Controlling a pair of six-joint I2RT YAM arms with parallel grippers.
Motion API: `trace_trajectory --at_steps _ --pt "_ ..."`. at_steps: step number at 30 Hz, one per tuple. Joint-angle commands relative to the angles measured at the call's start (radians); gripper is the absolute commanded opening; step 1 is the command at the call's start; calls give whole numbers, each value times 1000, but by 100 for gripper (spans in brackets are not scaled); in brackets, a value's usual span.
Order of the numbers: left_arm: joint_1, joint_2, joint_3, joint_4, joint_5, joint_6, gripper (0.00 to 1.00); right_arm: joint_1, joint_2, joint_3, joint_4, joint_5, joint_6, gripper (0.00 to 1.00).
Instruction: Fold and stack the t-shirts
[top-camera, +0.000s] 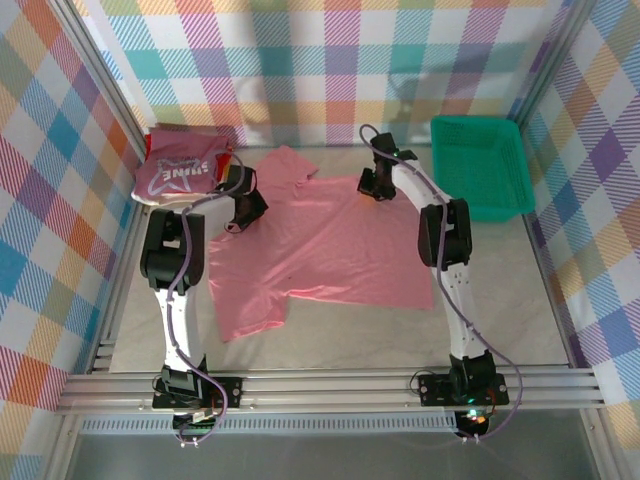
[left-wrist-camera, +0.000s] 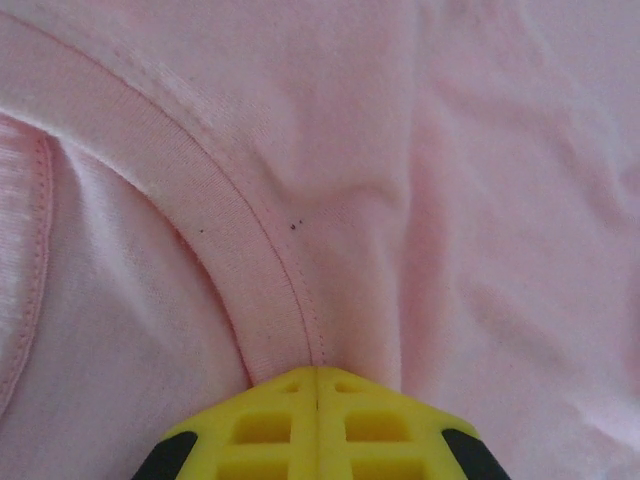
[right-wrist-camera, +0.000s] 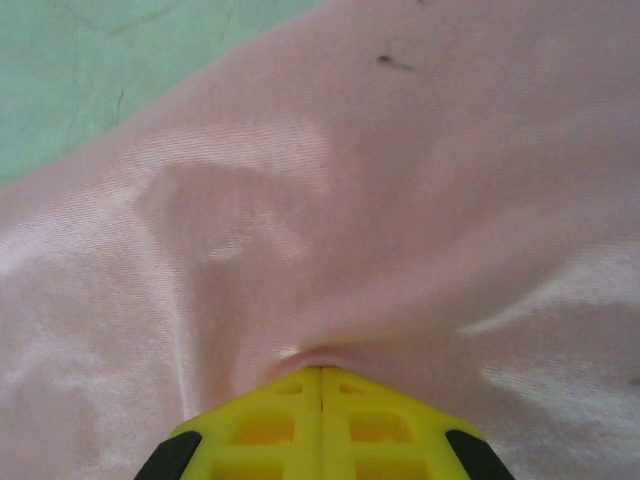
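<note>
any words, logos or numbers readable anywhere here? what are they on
"SHINE": large white lettering on the dark pink t-shirt at the far left; the cloth is crumpled, so this reading is likely but not certain.
Smaller white marks beside that word: too small to read.
Salmon-pink t-shirt: no text.
Green basket: no text.

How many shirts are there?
2. A plain pink shirt lies spread out in the middle of the table. A dark pink lettered shirt sits at the far left. More may be hidden under that one.
</note>
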Motion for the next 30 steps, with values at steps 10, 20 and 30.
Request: trace_trajectory --at_steps 10,20,30 --pt "-10 -5 -5 -83 -77 39 0 -117 -169 -141 -33 69 -9 0" --pt "-10 -38 -5 -98 -96 54 0 -212 -254 -312 19 101 -24 0" --pt "-16 -162 -100 -45 -93 42 0 -216 -376 -392 60 -52 -79 0"
